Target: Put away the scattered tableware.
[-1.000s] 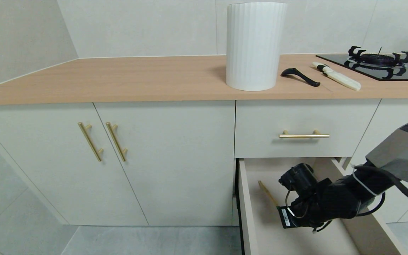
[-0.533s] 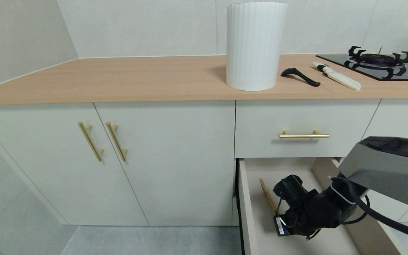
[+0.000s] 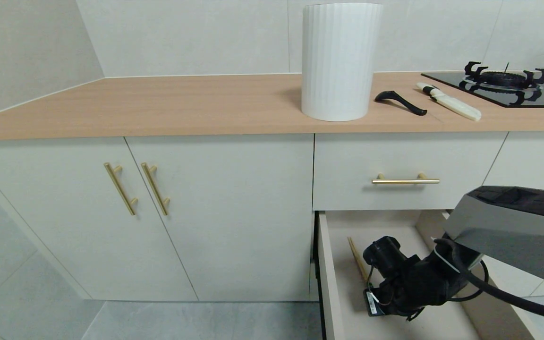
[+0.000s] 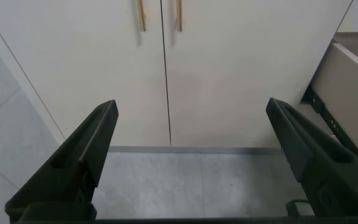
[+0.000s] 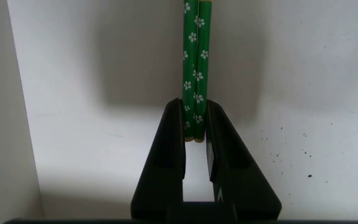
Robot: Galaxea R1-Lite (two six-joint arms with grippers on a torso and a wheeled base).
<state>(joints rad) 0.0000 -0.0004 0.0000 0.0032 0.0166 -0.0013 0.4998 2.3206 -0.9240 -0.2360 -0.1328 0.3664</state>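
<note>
Lowering a pair of green, flower-printed chopsticks (image 5: 196, 62) into the open drawer (image 3: 328, 283), the right gripper (image 5: 194, 127) held them pinched by one end between its narrow jaws, the sticks running out side by side over the drawer's pale floor. Over the preceding second the right arm had sunk deeper into the drawer, carrying the chopsticks down with it. By this moment the sticks lay close along the drawer's left wall. A soft shadow showed on the floor beneath them, and it could not be told whether they had yet touched down.

The descent suggested the placing step was nearly complete, with only the release and the arm's withdrawal left for this item. The jaws would need to part cleanly, since the thin sticks could roll or cross once let go.

The left gripper (image 4: 191, 112) hung with its jaws spread wide and nothing between them, facing the closed cabinet doors (image 4: 229, 74) beside the drawer.

Work remained on the wooden countertop (image 3: 182, 104) above. A black utensil (image 3: 399, 101) and a white knife (image 3: 449, 101) lay near each other between a tall white ribbed canister (image 3: 338, 61) and the gas hob (image 3: 503, 85), both untouched. Judged from that, the tidying stood roughly a third done, with two more items still waiting to be collected.
</note>
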